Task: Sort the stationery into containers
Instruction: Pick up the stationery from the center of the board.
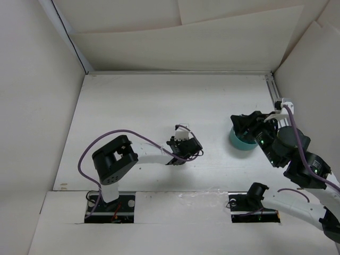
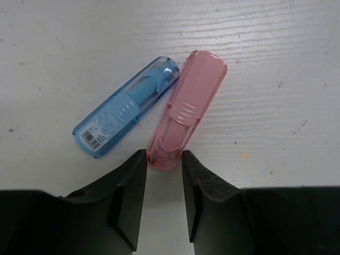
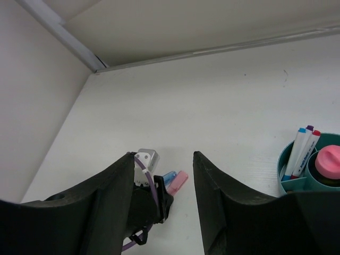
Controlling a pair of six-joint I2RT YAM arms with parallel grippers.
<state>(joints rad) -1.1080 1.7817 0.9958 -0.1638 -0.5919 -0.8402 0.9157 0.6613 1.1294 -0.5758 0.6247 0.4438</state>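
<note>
A pink marker and a blue marker lie side by side on the white table, touching at their far ends. My left gripper has its fingertips pressed on both sides of the pink marker's near end, which rests on the table. In the top view the left gripper hides both markers. The teal cup stands at the right and holds white pens and a pink-capped glue stick. My right gripper hovers open and empty over the cup's far side.
White walls enclose the table on the left, back and right. A metal rail runs along the right wall at the back. The left arm's purple cable loops above its base.
</note>
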